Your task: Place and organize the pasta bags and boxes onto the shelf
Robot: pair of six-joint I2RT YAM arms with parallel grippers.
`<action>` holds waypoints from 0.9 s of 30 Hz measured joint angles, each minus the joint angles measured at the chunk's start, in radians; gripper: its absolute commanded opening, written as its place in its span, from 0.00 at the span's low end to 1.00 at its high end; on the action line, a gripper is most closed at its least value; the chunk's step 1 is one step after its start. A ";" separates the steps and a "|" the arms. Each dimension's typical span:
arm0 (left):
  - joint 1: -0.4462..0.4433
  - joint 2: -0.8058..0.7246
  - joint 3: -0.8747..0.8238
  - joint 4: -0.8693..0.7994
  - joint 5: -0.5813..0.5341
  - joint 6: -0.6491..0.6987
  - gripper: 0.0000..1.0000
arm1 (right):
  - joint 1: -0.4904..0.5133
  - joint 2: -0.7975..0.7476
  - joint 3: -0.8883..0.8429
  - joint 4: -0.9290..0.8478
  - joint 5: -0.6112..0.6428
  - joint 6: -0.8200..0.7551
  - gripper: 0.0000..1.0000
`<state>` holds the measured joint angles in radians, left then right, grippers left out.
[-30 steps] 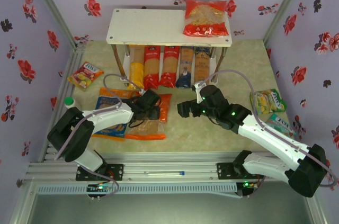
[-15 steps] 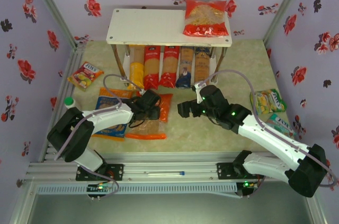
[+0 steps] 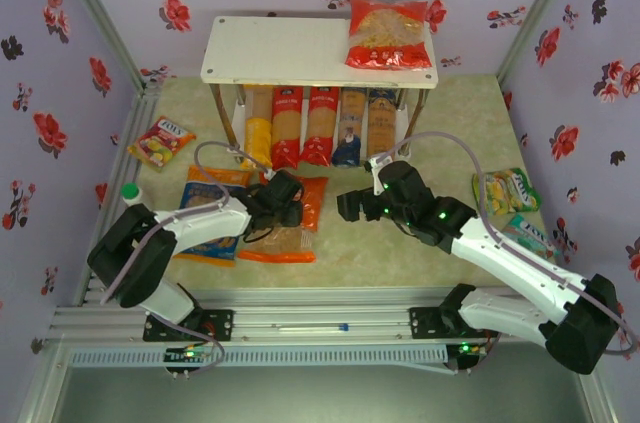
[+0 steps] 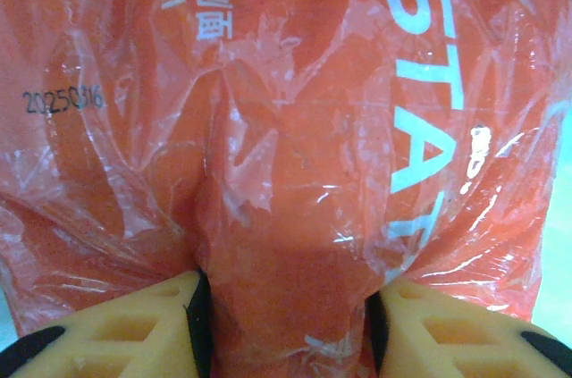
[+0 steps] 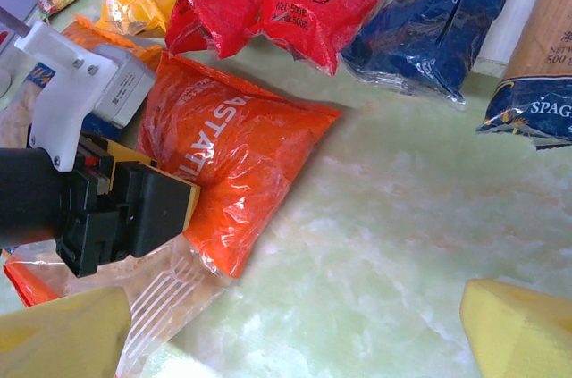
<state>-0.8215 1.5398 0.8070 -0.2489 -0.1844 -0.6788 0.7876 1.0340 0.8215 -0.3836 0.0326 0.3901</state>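
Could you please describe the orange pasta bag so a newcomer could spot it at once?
Find the white shelf at the far side. Before its spaghetti packs lie two flat bags. The orange bag is the right-hand one, pinched by the left gripper; its neighbour is blue-orange.

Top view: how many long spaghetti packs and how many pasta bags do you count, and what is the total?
Long spaghetti packs: 5
Pasta bags: 3 (red bag, orange bag, blue-orange bag)
Total: 8
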 measured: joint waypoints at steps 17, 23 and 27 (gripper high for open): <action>-0.023 -0.095 -0.068 0.002 0.024 0.011 0.00 | 0.000 0.000 0.000 -0.007 0.021 0.007 0.96; -0.031 -0.194 -0.086 -0.097 0.032 0.031 0.00 | 0.000 0.000 0.000 -0.007 0.036 0.013 0.96; -0.031 -0.259 -0.086 -0.137 0.032 0.043 0.00 | 0.000 0.000 0.000 -0.007 0.047 0.015 0.96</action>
<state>-0.8528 1.2808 0.7208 -0.3862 -0.1528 -0.6361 0.7876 1.0344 0.8215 -0.3908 0.0799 0.4049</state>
